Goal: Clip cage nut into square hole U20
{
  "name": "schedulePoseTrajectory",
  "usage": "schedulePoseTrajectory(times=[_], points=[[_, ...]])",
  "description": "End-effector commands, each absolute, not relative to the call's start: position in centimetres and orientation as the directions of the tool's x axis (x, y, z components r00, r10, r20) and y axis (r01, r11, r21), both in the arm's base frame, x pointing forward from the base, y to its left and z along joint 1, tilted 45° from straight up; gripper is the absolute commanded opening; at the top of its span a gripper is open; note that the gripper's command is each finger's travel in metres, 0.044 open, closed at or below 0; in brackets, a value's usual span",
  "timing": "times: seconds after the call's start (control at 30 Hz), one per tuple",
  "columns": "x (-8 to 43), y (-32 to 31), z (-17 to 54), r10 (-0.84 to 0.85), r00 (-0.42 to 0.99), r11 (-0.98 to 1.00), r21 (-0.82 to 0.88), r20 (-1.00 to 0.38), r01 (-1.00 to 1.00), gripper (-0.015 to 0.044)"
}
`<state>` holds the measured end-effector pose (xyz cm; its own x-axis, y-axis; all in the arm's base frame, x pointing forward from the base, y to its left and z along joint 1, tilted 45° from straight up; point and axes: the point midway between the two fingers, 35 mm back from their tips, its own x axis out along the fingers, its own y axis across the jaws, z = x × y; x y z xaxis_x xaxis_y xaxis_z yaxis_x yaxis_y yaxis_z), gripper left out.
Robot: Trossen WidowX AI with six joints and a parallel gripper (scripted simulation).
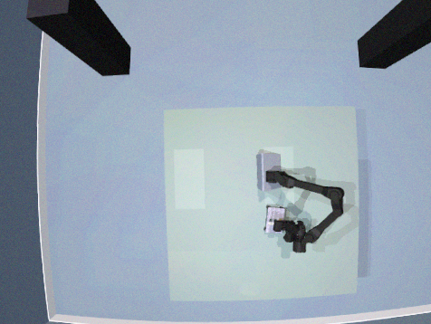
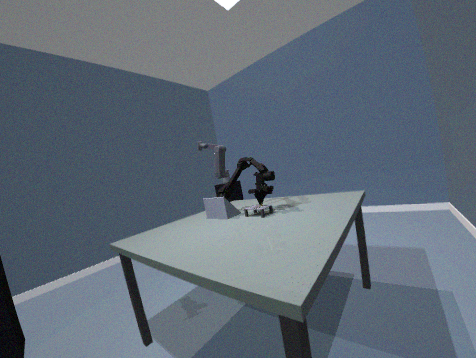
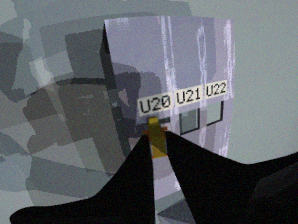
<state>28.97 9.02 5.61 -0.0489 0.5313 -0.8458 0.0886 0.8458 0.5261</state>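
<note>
With its fingertips clenched on the yellow nut, the gripper points down over the plate. The nut lies at the U20 hole, just below the label U20; whether its wings have passed through cannot be told. Beside it, the square holes U21 and U22 show unfilled. The plate stands on short legs on the pale green table. Near it is a grey block, with the arm arching from there.
</note>
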Motion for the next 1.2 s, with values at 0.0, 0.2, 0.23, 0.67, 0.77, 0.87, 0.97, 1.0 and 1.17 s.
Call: schedulePoseTrajectory(times=[0.0,0.2,0.23,0.67,0.77,0.87,0.97,1.0,1.17], points=[[28.95,8.99,5.56,0.542,-0.048,0.839,0.537,-0.839,0.086,0.0029],[28.95,8.95,5.52,0.553,-0.047,0.832,0.548,-0.832,0.087,0.0029],[28.95,8.94,5.51,0.556,-0.046,0.83,0.551,-0.83,0.087,0.0029],[28.94,8.87,5.41,0.579,-0.044,0.814,0.574,-0.814,0.088,0.0029],[28.94,8.84,5.39,0.585,-0.043,0.809,0.58,-0.81,0.088,0.0029],[28.94,8.83,5.37,0.59,-0.043,0.806,0.585,-0.807,0.088,0.0029],[28.94,8.81,5.34,0.596,-0.042,0.801,0.591,-0.802,0.089,0.0029],[28.94,8.8,5.33,0.599,-0.042,0.799,0.594,-0.8,0.089,0.0029],[28.93,8.78,5.3,0.606,-0.041,0.794,0.601,-0.795,0.089,0.0029]])
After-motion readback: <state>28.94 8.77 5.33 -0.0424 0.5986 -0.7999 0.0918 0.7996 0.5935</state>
